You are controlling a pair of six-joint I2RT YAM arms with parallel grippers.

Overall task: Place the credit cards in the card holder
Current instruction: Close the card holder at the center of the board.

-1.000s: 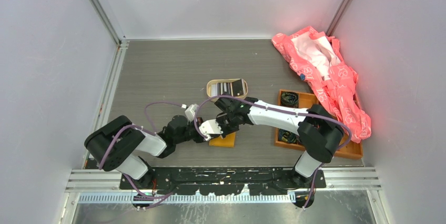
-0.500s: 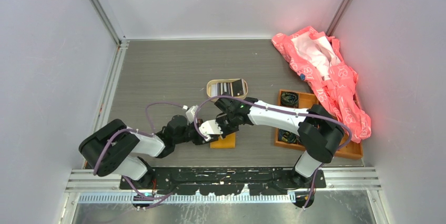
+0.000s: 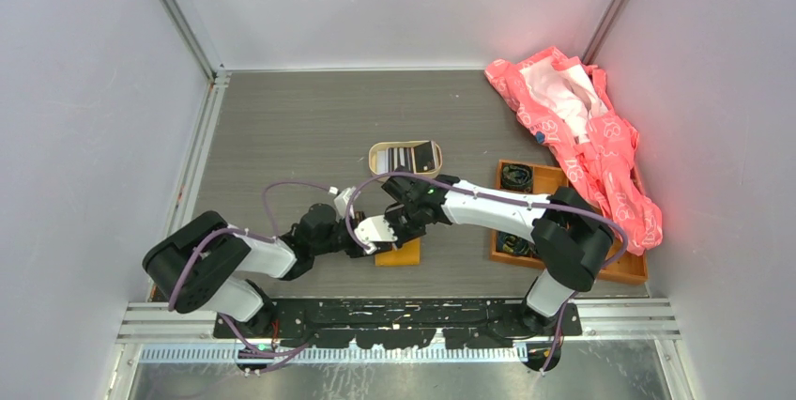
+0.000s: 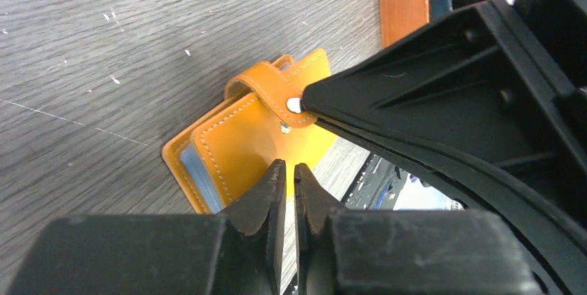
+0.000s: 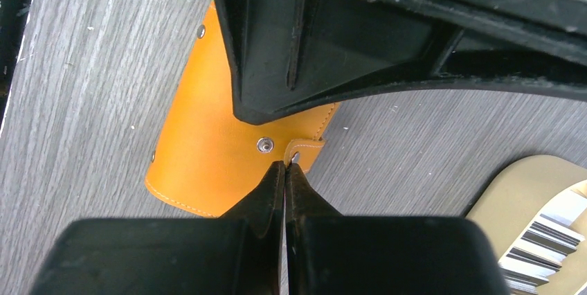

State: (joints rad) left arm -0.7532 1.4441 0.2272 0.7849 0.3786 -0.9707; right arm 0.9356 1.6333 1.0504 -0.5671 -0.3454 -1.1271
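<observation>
The orange card holder (image 3: pixel 402 253) lies folded on the table between both grippers. It also shows in the left wrist view (image 4: pixel 239 146), with pale blue at its open edge, and in the right wrist view (image 5: pixel 197 149). Its strap (image 4: pixel 270 86) wraps over the top. My left gripper (image 4: pixel 289 170) is shut and empty, just above the holder's face. My right gripper (image 5: pixel 284 165) is shut, its tips touching the strap's end by the snap stud (image 5: pixel 264 145). The striped credit cards (image 3: pixel 411 155) lie in the oval beige tin (image 3: pixel 380 149) behind.
An orange wooden compartment tray (image 3: pixel 615 269) with dark items stands at the right. A crumpled pink and white wrapper (image 3: pixel 582 128) lies over its far end. Grey walls enclose the table on three sides.
The left arm's shoulder and elbow have shifted slightly to the left. Both grippers stay at the card holder, which has barely moved.
</observation>
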